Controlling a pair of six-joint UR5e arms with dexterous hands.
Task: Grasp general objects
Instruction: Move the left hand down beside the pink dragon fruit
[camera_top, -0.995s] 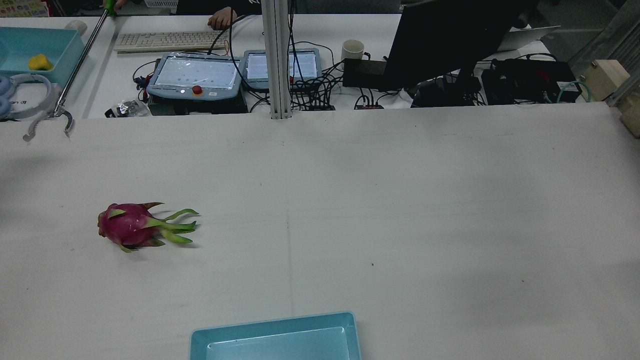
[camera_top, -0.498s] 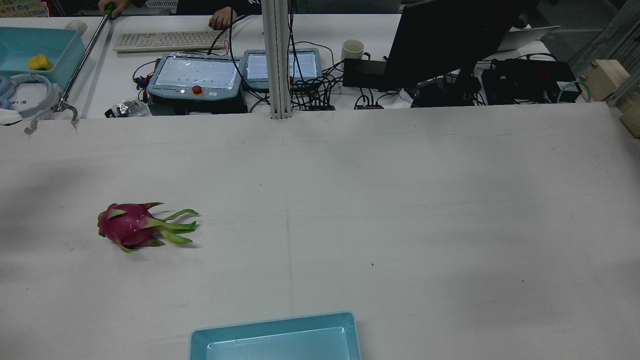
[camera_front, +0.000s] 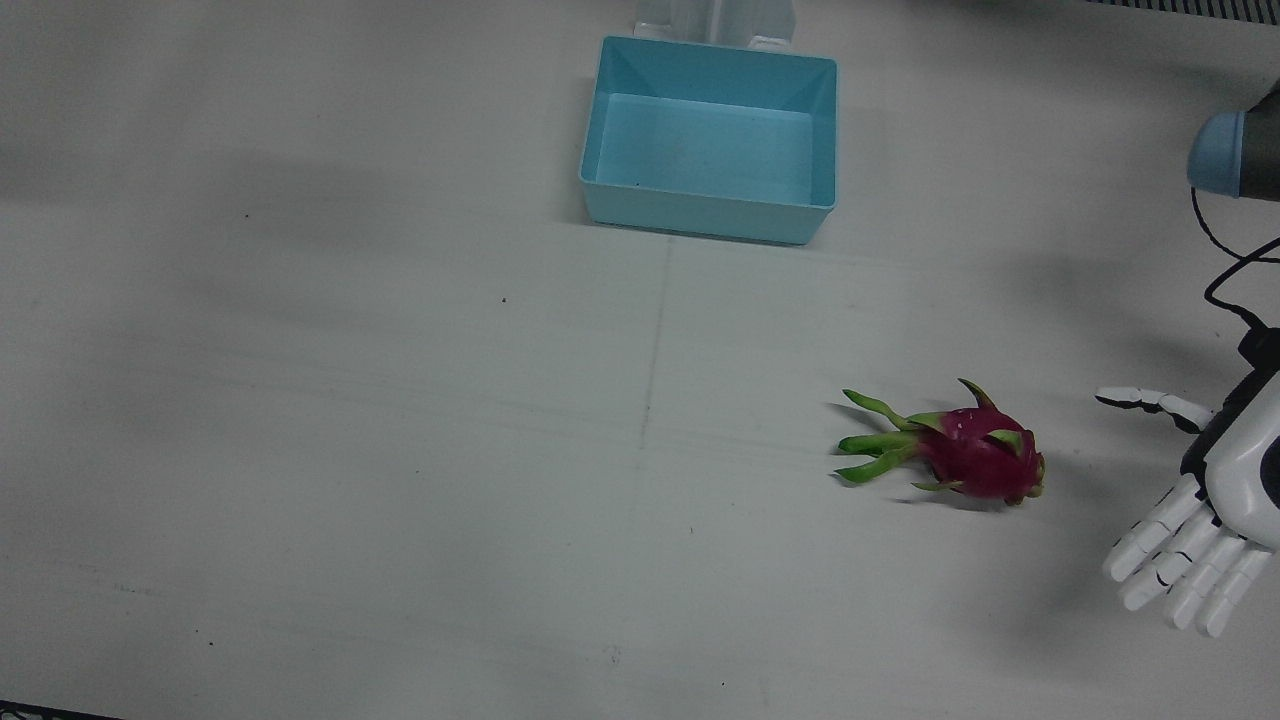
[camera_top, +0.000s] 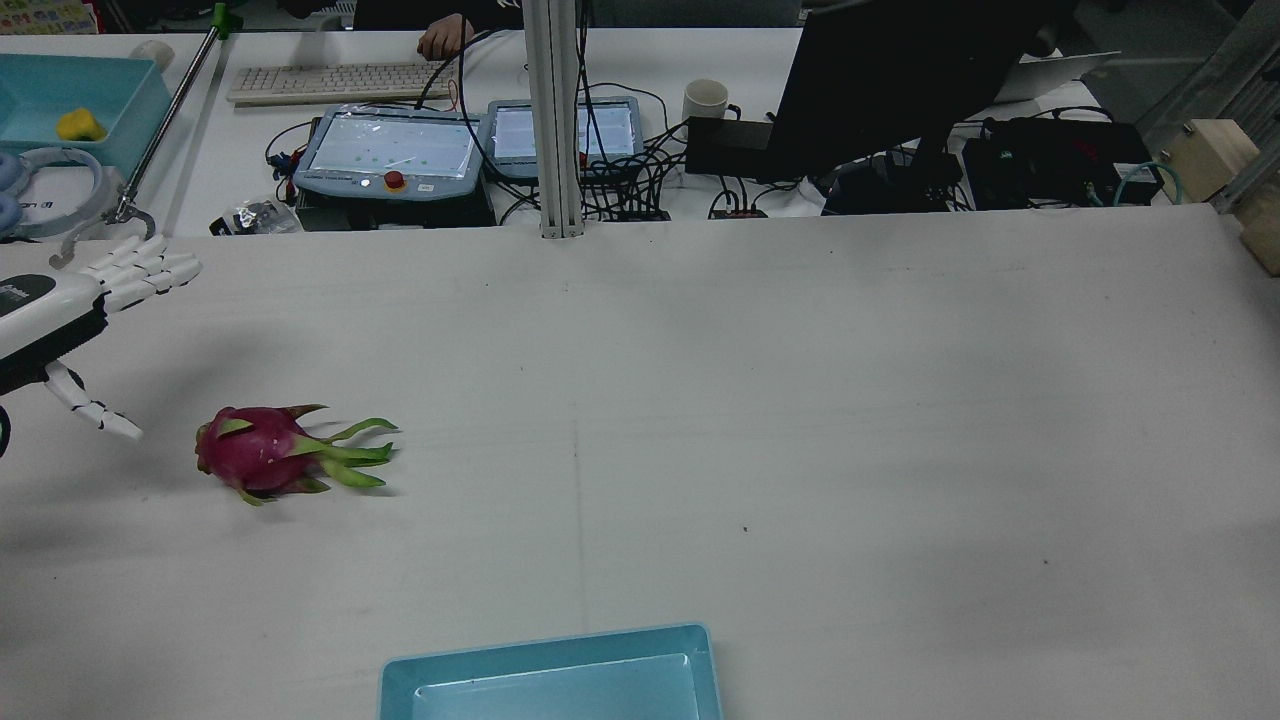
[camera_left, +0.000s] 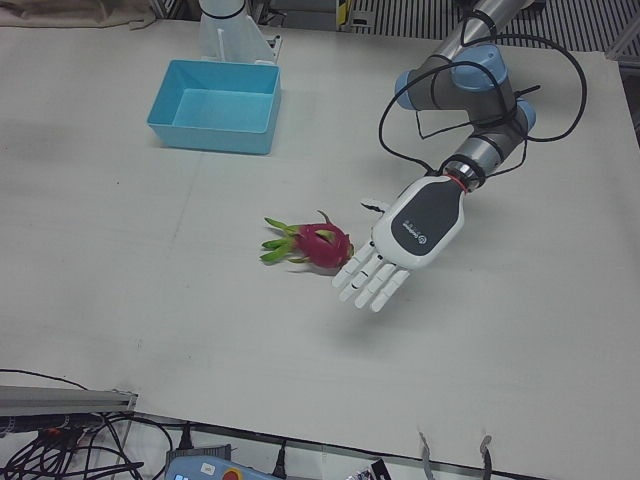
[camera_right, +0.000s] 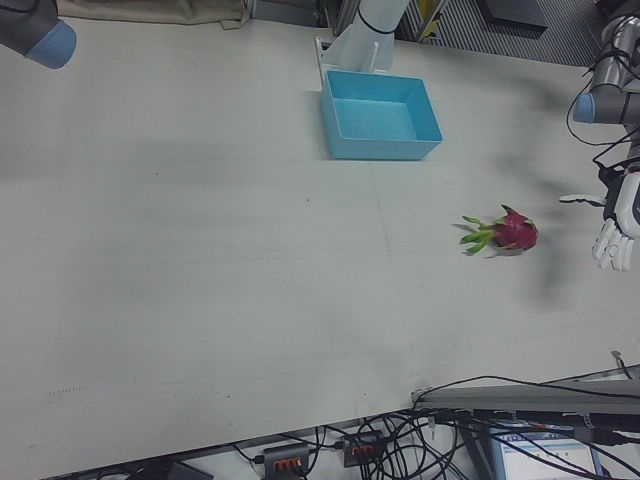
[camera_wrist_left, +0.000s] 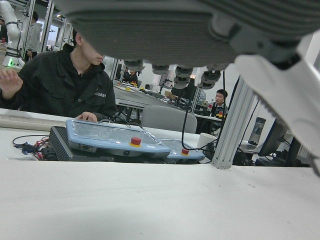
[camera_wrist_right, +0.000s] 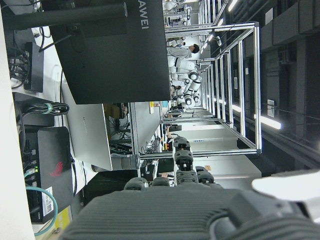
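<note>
A pink dragon fruit (camera_front: 975, 460) with green leaf tips lies on the white table; it also shows in the rear view (camera_top: 255, 455), the left-front view (camera_left: 322, 243) and the right-front view (camera_right: 513, 233). My left hand (camera_front: 1200, 520) is open, fingers spread, and hovers just beside the fruit's round end without touching it. It shows the same way in the rear view (camera_top: 60, 300) and the left-front view (camera_left: 405, 245). My right hand (camera_wrist_right: 165, 210) shows only in its own view, fingers extended and holding nothing, away from the fruit.
An empty light-blue bin (camera_front: 705, 215) stands at the robot's edge of the table, middle. Beyond the far edge are a keyboard (camera_top: 335, 80), teach pendants (camera_top: 390, 150), a monitor (camera_top: 900, 80) and a metal reaching stick (camera_top: 150, 140).
My left hand has come into the rear view from the left and now hovers beside the fruit. The reaching stick has drawn back off the table. The fruit has not moved.
</note>
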